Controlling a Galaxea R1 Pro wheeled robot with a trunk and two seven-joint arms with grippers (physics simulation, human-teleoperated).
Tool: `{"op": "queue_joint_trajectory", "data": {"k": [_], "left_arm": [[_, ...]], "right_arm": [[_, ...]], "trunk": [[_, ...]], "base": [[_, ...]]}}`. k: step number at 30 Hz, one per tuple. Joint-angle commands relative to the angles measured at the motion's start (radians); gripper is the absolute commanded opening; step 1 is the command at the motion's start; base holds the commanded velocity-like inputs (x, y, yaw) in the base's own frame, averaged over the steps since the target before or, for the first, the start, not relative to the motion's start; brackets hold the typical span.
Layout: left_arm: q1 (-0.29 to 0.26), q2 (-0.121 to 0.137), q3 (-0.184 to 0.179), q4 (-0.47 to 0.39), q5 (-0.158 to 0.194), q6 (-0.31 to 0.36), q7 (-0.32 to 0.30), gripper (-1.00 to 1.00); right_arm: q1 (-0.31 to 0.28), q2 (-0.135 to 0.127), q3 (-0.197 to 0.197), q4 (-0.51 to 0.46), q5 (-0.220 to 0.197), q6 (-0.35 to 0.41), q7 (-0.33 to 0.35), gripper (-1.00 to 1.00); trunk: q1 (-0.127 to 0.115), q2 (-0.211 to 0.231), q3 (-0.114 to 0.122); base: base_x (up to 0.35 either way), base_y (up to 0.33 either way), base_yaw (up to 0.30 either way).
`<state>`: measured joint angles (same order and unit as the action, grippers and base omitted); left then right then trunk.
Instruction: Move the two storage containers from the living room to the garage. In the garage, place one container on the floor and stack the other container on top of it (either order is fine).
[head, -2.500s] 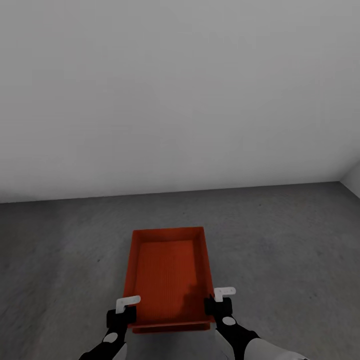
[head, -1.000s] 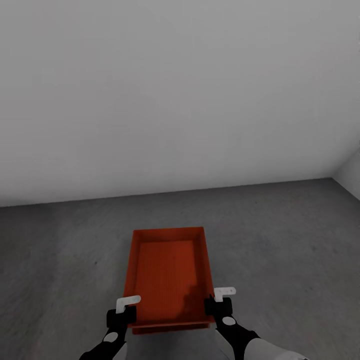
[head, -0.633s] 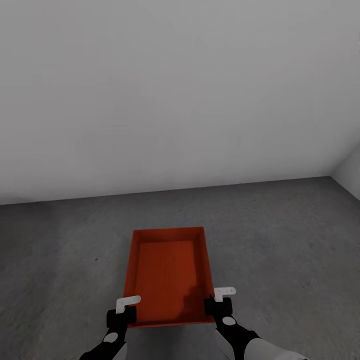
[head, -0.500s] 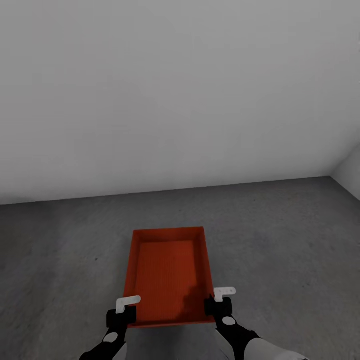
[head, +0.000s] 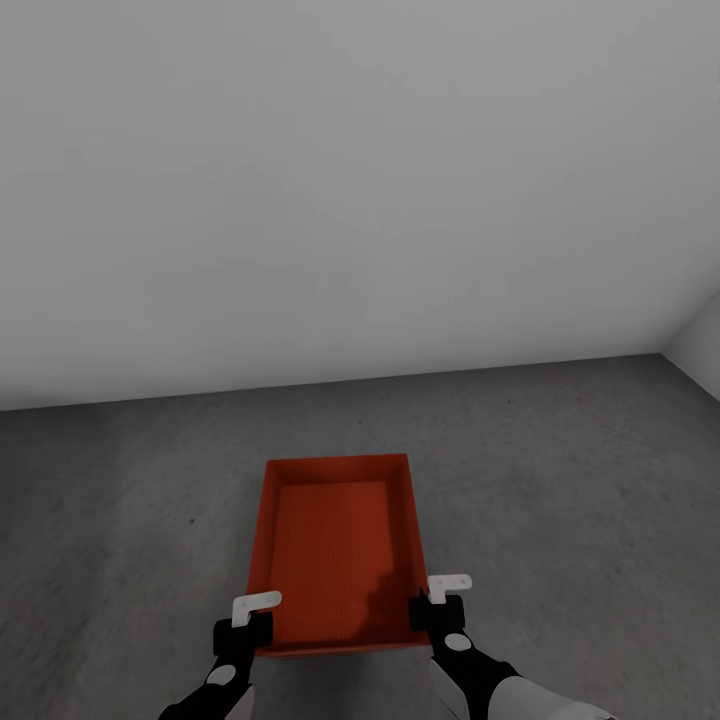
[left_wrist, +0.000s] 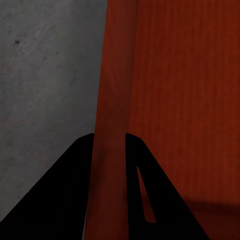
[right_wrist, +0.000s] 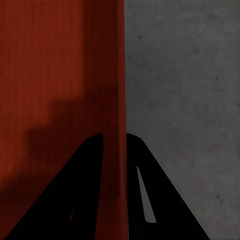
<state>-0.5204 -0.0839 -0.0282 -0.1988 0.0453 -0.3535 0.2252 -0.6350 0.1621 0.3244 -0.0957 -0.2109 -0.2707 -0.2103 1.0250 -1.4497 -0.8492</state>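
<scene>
So the biggest thing here is the plain pale grey wall (head: 340, 190), taking up everything from about 9 o'clock over to 3 o'clock in the head view, with a second wall just peeking in at the 3 o'clock edge where the corner is. Below that is the dark grey rough concrete-like floor (head: 560, 480), speckled and bare around the bin. Sitting dead centre toward 6 o'clock is one orange-red rectangular open-topped storage container (head: 338, 552) with smooth walls and a finely ribbed bottom, long side running away from the robot, nothing inside it. It's carried between the two arms, and I honestly can't tell whether its base is touching the floor or hanging just over it. The black left gripper with the white tab (head: 252, 622) is at roughly 7 o'clock, on the near left corner, and the left wrist view shows its two dark fingers (left_wrist: 75, 190) on either side of the container's side wall, pinching it. Same deal for the black right gripper (head: 438, 602) at about 5 o'clock on the near right corner: in the right wrist view the fingers (right_wrist: 150, 195) straddle the thin red wall and are clamped on it, grey floor on the outer side.
</scene>
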Motion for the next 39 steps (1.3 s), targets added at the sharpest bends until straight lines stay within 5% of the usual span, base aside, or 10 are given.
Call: {"op": "queue_joint_trajectory", "data": {"k": [1,19,39], "left_arm": [[-0.001,-0.004,0.013,-0.007,-0.007,-0.019,0.008,-1.00],[-0.001,-0.005,0.013,-0.005,-0.007,-0.018,0.009,-1.00],[-0.001,-0.005,0.013,-0.006,-0.007,-0.019,0.009,-1.00]], "right_arm": [[0.000,0.002,-0.013,0.004,-0.024,-0.004,0.002,-1.00],[0.000,0.002,-0.013,0.005,-0.024,-0.004,0.002,-1.00],[0.000,0.002,-0.013,0.005,-0.024,-0.004,0.003,-1.00]], "trunk": [[0.000,0.000,-0.001],[0.000,0.000,-0.001],[0.077,-0.140,-0.063]], "base": [[0.018,0.000,0.000],[0.002,0.000,0.000],[0.000,0.000,0.000]]}}
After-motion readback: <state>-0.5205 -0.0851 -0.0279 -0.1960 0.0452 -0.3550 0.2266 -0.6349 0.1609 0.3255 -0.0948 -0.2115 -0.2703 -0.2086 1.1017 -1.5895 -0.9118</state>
